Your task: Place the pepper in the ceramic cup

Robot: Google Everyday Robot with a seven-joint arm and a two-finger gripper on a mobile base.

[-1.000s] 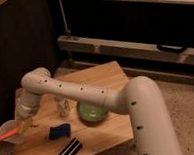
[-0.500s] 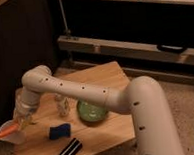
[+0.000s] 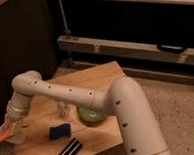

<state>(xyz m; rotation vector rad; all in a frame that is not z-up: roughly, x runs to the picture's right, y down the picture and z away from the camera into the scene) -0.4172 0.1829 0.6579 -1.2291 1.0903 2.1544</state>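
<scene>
Gripper [image 3: 13, 127] at 9 o'clock edge of counter [image 3: 98, 77], lower vs 0.5 s ago, fingers clamped on pepper [image 3: 0, 137]. Pepper now tilted down-left, sticking out at 8 o'clock, just over ceramic cup [image 3: 17, 136]. Green bowl [image 3: 89, 116] ctr, unmoved.

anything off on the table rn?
Nothing spilled or damaged. Only oddity: the pepper sticks out sideways past the table's left edge, held in the shut hand right by the ceramic cup, not inside it.
</scene>
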